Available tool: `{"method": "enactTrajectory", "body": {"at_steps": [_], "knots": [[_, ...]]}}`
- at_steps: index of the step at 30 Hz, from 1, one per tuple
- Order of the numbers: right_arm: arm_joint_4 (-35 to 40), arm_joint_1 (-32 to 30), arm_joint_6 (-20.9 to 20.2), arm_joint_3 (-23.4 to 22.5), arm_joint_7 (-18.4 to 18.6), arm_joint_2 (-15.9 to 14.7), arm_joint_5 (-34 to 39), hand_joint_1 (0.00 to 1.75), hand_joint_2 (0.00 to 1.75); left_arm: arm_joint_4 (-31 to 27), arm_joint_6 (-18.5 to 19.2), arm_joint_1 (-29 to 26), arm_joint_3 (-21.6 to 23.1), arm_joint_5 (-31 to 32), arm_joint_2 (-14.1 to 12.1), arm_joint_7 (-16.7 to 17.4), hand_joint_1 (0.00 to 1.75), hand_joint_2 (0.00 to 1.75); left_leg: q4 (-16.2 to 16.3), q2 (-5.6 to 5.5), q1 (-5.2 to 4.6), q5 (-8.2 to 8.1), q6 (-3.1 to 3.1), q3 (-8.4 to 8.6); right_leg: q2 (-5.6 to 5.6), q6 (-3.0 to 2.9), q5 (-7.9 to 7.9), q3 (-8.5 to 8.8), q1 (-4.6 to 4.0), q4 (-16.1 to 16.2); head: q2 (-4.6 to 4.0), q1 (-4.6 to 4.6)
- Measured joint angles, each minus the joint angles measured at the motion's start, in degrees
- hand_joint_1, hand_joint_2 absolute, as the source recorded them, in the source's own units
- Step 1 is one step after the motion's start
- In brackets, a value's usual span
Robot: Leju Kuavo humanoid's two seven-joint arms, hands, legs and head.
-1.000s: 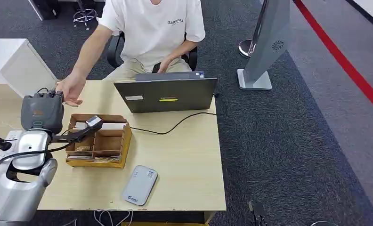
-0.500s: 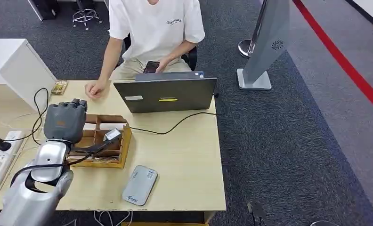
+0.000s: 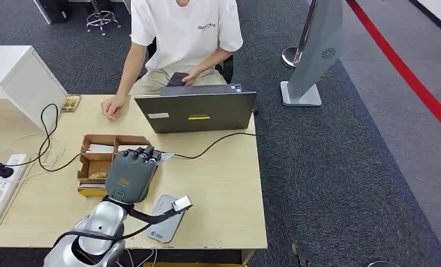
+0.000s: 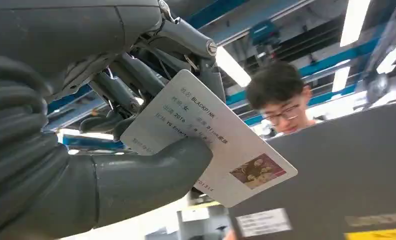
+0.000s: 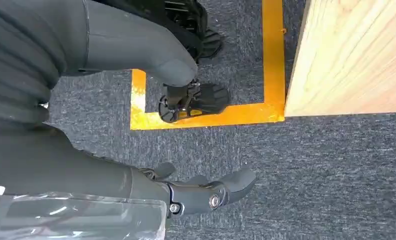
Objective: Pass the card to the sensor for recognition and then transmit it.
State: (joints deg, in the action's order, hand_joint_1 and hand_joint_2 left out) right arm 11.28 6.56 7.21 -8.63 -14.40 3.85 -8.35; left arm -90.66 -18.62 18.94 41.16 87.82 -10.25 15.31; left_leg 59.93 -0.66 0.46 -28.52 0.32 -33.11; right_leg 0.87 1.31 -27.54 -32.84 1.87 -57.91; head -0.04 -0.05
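Left hand [image 3: 130,176] now nearer sensor [image 3: 163,219], card [image 4: 211,137] between fingers [image 4: 151,172]

Head view looks down on the table [image 3: 218,189]; wrist views sit close behind each hand.

Head view bright, even, soft shadows on bench [image 3: 224,183]. Left wrist view: ceiling light strips [image 4: 353,20] blown out, background blurred, card [image 4: 211,135] print sharp. Right wrist view evenly lit, sharp.

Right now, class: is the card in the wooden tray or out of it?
Out. The left robot hand grips the card between thumb and fingers, raised before the laptop, over the wooden tray's near edge.
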Motion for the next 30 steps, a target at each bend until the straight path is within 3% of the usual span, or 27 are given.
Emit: {"method": "enactTrajectory", "body": {"at_steps": [12, 17, 21, 30], "knots": [[0.0, -0.3, 0.1, -1.3, 0.4, 0.4, -1.6, 0.00, 1.75, -0.2, -2.4, -4.8, 0.1, 0.0, 4.2, -6.3, 1.75, 1.75, 0.0, 0.00, 0.01, 0.00, 0.00, -0.01, -0.02, 0.00, 0.00, 0.00, -0.01, 0.0, 0.00, 0.00], [0.1, -0.3, 0.3, -2.1, 0.4, 0.8, -2.9, 0.00, 1.75, 3.4, -2.2, -5.5, 0.1, 0.0, 5.7, -1.1, 1.75, 1.75, 0.0, 0.00, 0.00, 0.00, 0.00, 0.00, -0.02, 0.00, 0.00, 0.00, 0.00, 0.0, 0.00, -0.02], [0.2, -0.4, 0.5, -3.1, 0.4, 0.9, -3.5, 0.00, 1.75, 5.8, -1.2, -6.8, 0.0, 0.0, 6.2, -0.5, 1.75, 1.75, 0.0, 0.00, 0.01, 0.00, 0.00, 0.00, -0.03, 0.00, 0.00, 0.00, -0.01, 0.0, 0.00, 0.00], [0.2, -1.4, 1.0, -5.7, -0.2, 0.9, -4.4, 0.00, 1.75, 4.8, 1.9, -10.9, -0.2, 0.0, 5.9, 4.0, 1.75, 1.75, 0.0, -0.03, 0.01, 0.00, 0.00, -0.04, -0.09, 0.01, -0.02, 0.00, -0.01, 0.0, 0.00, 0.00]]}}
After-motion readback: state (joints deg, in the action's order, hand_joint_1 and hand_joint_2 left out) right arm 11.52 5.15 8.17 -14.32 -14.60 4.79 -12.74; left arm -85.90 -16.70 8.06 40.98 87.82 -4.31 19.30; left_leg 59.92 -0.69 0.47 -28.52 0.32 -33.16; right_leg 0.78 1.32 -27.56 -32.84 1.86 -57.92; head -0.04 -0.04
